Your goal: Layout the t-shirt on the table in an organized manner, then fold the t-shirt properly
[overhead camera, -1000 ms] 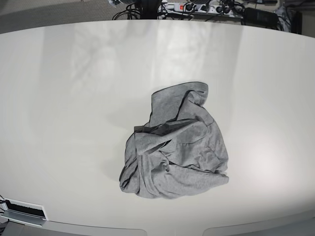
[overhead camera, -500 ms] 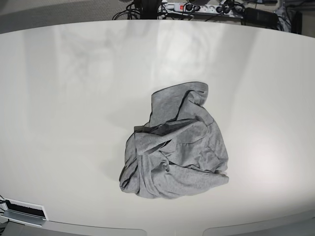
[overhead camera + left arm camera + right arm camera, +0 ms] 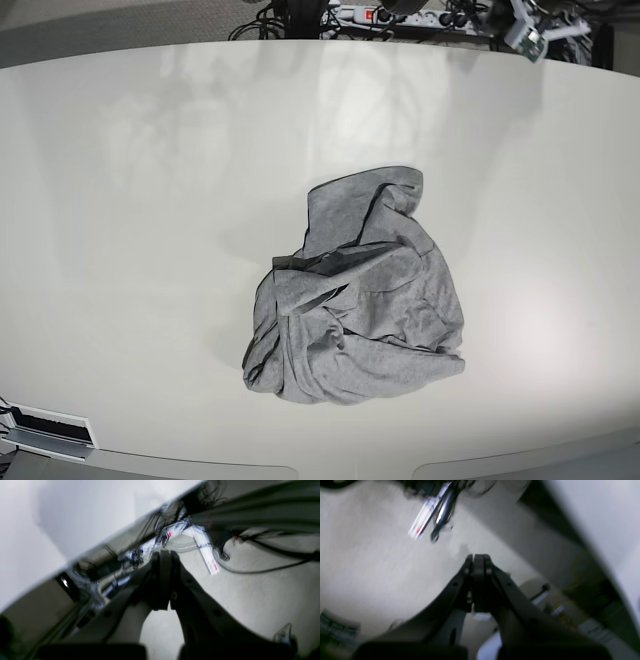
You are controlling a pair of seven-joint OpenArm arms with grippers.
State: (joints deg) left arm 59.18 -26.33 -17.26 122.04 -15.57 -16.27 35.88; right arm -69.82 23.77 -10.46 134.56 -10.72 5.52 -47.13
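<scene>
T-shirt (image 3: 355,300) crumpled mid-table (image 3: 120,200): soft, light, will drape; grab hem or shoulder edges. Left gripper (image 3: 162,555) and right gripper (image 3: 478,557) both closed, empty.

t-shirt (image 3: 355,295): bunched heap on the table (image 3: 120,250), right of centre, nearer the front edge than the back edge.
power strip (image 3: 400,15): on the floor behind the table's back edge, among cables.
inset box (image 3: 48,428): at the table's front left corner.
arm part (image 3: 535,28): above the back right edge, well apart from the t-shirt.
</scene>
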